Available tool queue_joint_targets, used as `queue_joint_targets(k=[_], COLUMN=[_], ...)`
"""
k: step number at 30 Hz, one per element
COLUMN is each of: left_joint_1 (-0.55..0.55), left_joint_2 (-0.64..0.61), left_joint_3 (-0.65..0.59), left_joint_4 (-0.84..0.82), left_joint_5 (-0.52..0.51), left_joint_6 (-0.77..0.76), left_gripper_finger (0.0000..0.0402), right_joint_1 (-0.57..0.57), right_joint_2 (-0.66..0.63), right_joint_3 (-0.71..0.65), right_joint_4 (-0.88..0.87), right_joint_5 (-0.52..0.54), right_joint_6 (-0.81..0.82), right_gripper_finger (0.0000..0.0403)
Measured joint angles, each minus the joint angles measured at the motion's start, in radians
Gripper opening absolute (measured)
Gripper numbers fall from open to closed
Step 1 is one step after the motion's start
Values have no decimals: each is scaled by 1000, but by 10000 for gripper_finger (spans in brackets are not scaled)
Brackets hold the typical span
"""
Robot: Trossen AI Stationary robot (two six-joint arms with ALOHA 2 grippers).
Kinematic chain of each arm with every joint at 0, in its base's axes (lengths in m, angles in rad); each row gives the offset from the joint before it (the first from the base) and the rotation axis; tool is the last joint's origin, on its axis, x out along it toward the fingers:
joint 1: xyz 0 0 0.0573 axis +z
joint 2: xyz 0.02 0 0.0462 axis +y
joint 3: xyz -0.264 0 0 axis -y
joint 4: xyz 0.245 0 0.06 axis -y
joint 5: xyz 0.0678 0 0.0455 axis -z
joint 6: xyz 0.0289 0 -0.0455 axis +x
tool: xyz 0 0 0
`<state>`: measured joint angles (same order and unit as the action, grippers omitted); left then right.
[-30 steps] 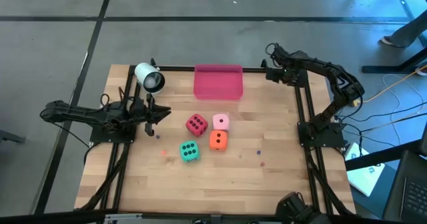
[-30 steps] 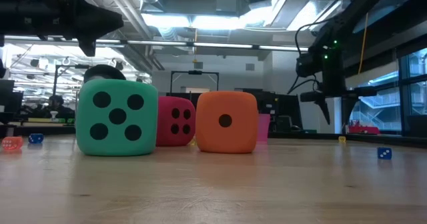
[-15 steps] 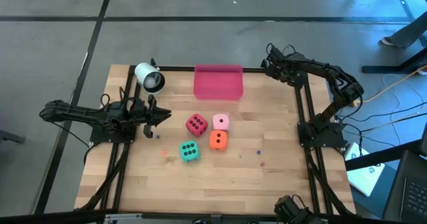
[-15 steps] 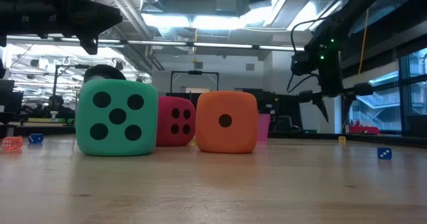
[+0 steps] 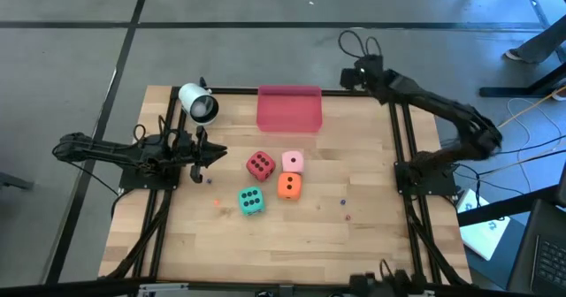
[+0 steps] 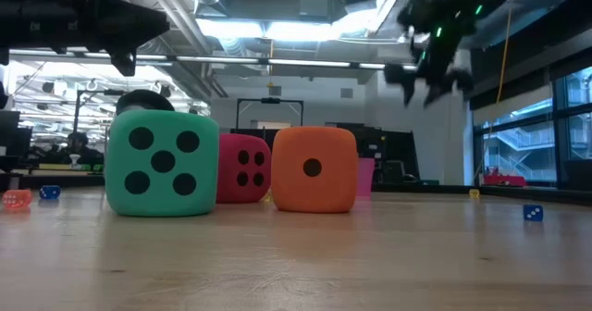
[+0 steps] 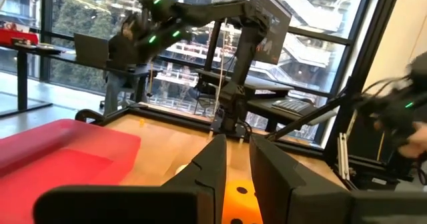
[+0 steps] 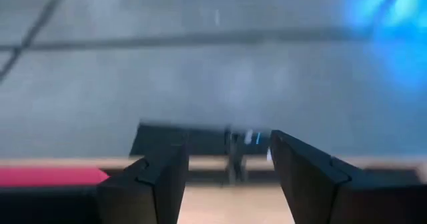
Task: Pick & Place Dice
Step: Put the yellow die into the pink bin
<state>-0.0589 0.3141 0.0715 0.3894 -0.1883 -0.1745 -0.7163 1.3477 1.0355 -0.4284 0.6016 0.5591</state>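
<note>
Four dice rest on the wooden table's middle: red [image 5: 259, 163], light pink [image 5: 293, 162], orange [image 5: 288, 186] and green [image 5: 251, 201]. In the low view the green die [image 6: 162, 163], red die [image 6: 243, 168] and orange die [image 6: 314, 169] stand in a row, and the pink one is hidden. My left gripper [image 5: 218, 150] hovers left of the red die, pointing toward it, its fingers [image 7: 217, 157] only a narrow gap apart and holding nothing. My right gripper [image 5: 348, 74] is raised over the table's far right corner, open and empty [image 8: 229, 164].
A pink rectangular tray [image 5: 289, 109] lies at the far edge, behind the dice. A white cup [image 5: 198, 103] lies at the far left. Tiny dice lie scattered about, among them a blue one [image 6: 533, 213]. Black frame rails [image 5: 409, 182] run along both sides of the table.
My right gripper has risen well above the table and swung toward the far edge, out over the far right corner. It has tipped up from pointing down to a shallower slant. Its fingers stay apart. The dice have not moved.
</note>
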Motion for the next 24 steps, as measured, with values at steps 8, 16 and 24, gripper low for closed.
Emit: queue_joint_targets(k=[8,16,24], left_joint_1=[1,1,1], left_joint_2=[0,0,0], left_joint_3=[0,0,0], left_joint_4=[-31,-22,-19], left_joint_5=[-9,-53,-101], left_joint_6=[11,14,11], left_gripper_finger=[61,61,61], right_joint_1=[275,286,1], right_joint_2=[-289,-296,92], right_joint_3=[0,192,750], right_joint_4=[9,-76,-552], right_joint_5=[296,195,-27], right_joint_6=[-200,-364,-504], right_gripper_finger=[210,196,169])
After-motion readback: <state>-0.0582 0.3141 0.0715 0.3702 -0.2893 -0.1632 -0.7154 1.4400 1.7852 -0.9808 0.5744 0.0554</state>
